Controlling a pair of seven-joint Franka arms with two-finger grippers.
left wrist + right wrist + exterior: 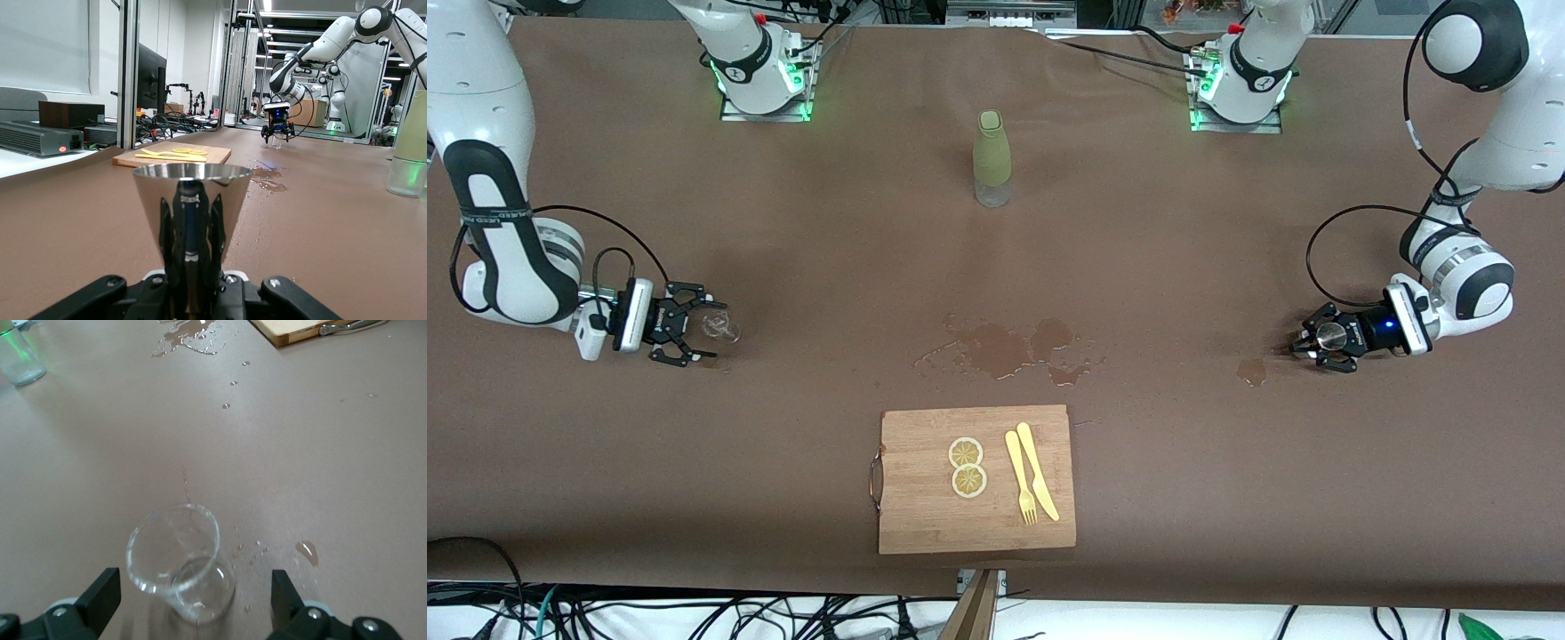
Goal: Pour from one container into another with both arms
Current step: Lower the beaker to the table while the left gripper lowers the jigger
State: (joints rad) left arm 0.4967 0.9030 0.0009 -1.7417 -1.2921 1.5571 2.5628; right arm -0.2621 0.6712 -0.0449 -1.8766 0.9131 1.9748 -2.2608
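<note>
While both arms sit low at their own ends of the table [783, 231], the front view shows the right gripper [685, 336] standing wide apart around a clear glass [720, 328] that rests on the table, with no finger visibly touching it. At the left arm's end, the left gripper [1319, 344] is clamped on a shiny metal cup [1331, 334]. Between them lies a spill [1009, 348] on the cloth, with a smaller wet patch [1252, 372] near the metal cup. A green bottle [992, 158] stands farther from the camera, and a cutting board [925, 498] with lemon slices [967, 467], a knife [1038, 469] and a fork [1020, 477] lies nearer.

From the left wrist view, the metal cup [192, 220] flares upward from a narrow base, and the left gripper [193, 297] pinches it low, at that base. It looks stiff and light, but polished and likely slippery; a low grip on a cone may let it tilt.

From the right wrist view, the glass [179, 561] stands between the spread fingers [99, 595], apart from both, with droplets on the cloth beside it. It seems thin, fragile and wet, so a gentle squeeze around the middle of its wall would suit best. The right gripper [190, 600] holds nothing.
</note>
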